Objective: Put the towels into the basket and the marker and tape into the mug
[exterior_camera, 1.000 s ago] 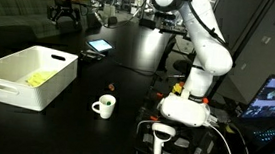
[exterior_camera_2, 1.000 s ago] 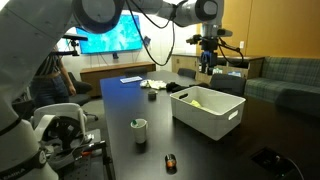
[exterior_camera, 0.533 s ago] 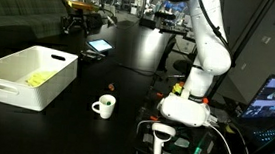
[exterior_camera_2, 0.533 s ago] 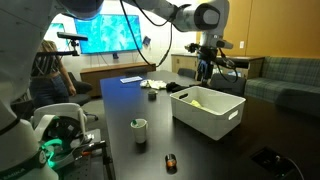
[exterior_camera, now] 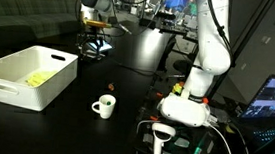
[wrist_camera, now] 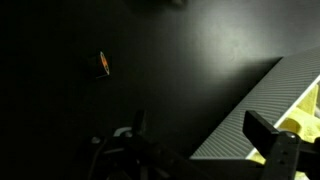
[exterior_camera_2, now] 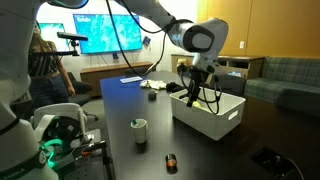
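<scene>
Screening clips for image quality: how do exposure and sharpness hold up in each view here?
Wrist view: underexposed, the black table nearly featureless; only the wall of the white rectangular plastic basket, the bright yellow towel and a dark item's orange edge read. Both exterior views: evenly lit, the small white ceramic mug crisp, the gripper somewhat soft; in an exterior view a bright blue wall screen glares.

Counted on desk (exterior_camera: 137, 77):
- basket (exterior_camera: 22, 82): one.
- towel (exterior_camera: 39, 78), yellow: one, seen inside basket.
- mug (exterior_camera: 103, 106): one, near basket.
- small item (exterior_camera: 112, 87): one, near basket, just beside mug.
- dark round item (exterior_camera_2: 152, 95): one, near basket's end.
- robot arm (exterior_camera: 212, 53): one, with one pincer (exterior_camera: 93, 51) near basket.
</scene>
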